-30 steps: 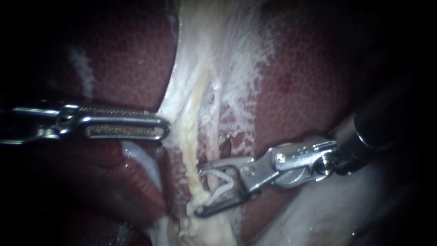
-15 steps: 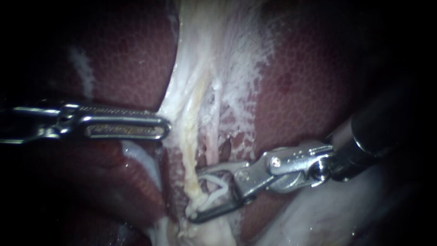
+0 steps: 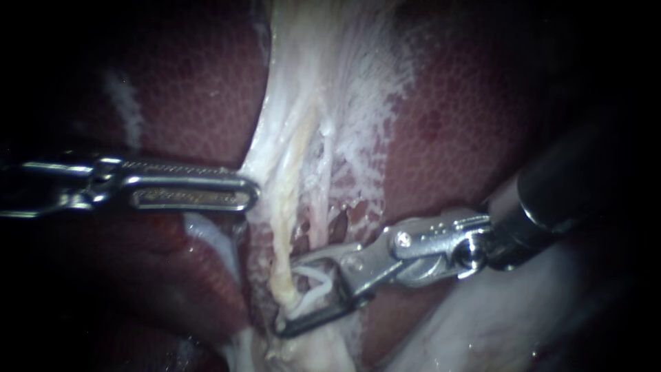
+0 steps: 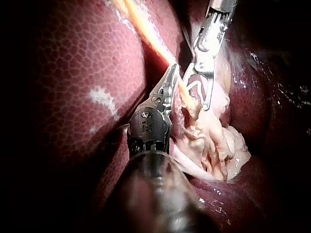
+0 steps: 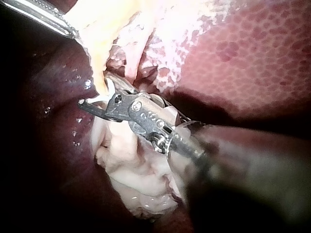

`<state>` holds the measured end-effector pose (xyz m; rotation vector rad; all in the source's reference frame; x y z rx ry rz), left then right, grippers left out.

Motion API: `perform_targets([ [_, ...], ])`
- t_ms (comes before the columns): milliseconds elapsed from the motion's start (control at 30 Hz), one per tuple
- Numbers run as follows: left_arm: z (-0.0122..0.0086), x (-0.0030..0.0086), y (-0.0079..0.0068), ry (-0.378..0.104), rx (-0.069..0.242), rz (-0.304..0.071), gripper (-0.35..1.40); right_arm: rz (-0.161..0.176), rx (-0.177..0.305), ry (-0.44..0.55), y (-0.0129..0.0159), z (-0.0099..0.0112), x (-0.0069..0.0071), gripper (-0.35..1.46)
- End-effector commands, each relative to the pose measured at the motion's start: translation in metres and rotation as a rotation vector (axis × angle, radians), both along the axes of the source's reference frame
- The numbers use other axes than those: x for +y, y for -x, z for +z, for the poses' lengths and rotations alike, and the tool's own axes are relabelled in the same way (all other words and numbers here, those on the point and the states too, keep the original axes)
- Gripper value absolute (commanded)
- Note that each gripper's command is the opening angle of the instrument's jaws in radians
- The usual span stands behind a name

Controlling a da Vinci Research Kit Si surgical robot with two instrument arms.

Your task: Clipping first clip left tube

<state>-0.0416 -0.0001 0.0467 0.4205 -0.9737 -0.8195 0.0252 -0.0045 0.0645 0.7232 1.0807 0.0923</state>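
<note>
— Jaws on our right instrument point(image 3: 290, 294) stand apart in the lower middle of the endoscope view. Both bear on the white clip point(image 3: 323, 284) they carry, its legs spread in a V. What do we make of the other side?

— Our left instrument point(image 3: 251, 194) reaches in from the left edge at mid-height. Its jaws are clenched on the fringe of the pale tissue point(image 3: 275, 148) and, as we judge it, hold that fringe out toward the left.

— And the left tube point(image 3: 284, 241)?

— We take it to be the yellowish cord running down the centre, left of a thinner pale strand point(image 3: 322, 207). It crosses the mouth of the right jaws. One jaw tip ends just right of it, and the other runs past it toward the lower left.

— So is it seated?

— Only partly, we think. It sits near the tips of the clip's legs, not deep in the crook. In the left wrist view the clip point(image 4: 194, 86) also shows unclosed, just beside the tube.

— Then what is done, and what is left?

— The approach and the straddling look nearly done. We see no clip sitting on either tube, so the squeeze is not yet made. We judge that a little more advance is needed. After that comes a check that both leg tips pass the tube, then closure and release. Dark red liver point(image 3: 454, 138) flanks the pale tissue on both sides.
</note>
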Motion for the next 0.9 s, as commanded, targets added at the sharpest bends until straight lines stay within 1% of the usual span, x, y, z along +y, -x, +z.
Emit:
perform_targets([
  [33,0.0,0.0,0.0,0.0,0.0,0.0,-0.35,0.0,-0.001,0.0,-0.0001,0.0001,0.0,0.49],
  [233,0.0,0.0,0.0001,0.0,0.001,-0.001,-0.35,0.004,0.004,-0.001,-0.0006,0.0001,0.0001,0.51],
  [400,0.0,0.0,0.0,0.0,0.001,-0.001,-0.35,0.021,0.025,-0.023,-0.0007,-0.0001,-0.0001,0.53],
  [567,0.0,0.0,0.0,0.0,0.001,-0.001,-0.35,0.014,0.03,-0.029,-0.0007,-0.0001,-0.0001,0.51],
  [733,0.0,0.0,0.0001,0.0,0.001,-0.001,-0.35,0.013,0.031,-0.029,-0.0006,-0.0001,-0.0001,0.48],
  [900,0.0,0.0,0.0,0.0,0.0,0.0,-0.35,0.012,0.034,-0.03,-0.0002,0.0001,0.0,0.39],
])
